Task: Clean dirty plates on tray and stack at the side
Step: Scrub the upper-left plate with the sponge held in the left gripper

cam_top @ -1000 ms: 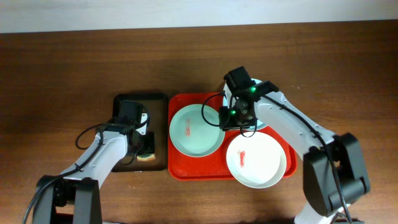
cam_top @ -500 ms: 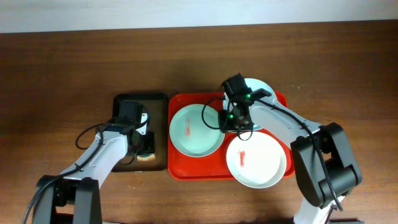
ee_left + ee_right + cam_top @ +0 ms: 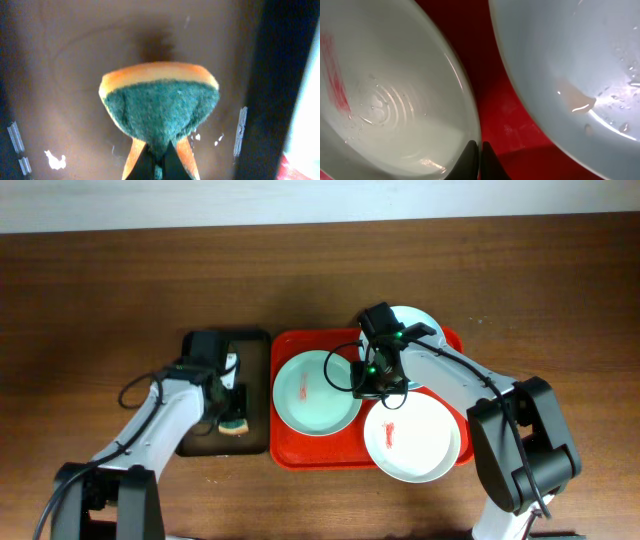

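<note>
The red tray holds three plates. A pale mint plate with a red smear lies at its left. A white plate with a red smear lies at front right. A third plate at the back right is partly hidden by my right arm. My right gripper is shut on the right rim of the mint plate. In the right wrist view the fingers pinch that rim, with another plate beside it. My left gripper is shut on a green-and-orange sponge.
A black-rimmed brown tray stands left of the red tray, and the sponge hangs over its brown floor. Red tray floor shows between the two plates. Bare wooden table surrounds both trays.
My right gripper has moved down onto the mint plate's right rim. My left arm has shifted slightly with the sponge over the brown tray.
</note>
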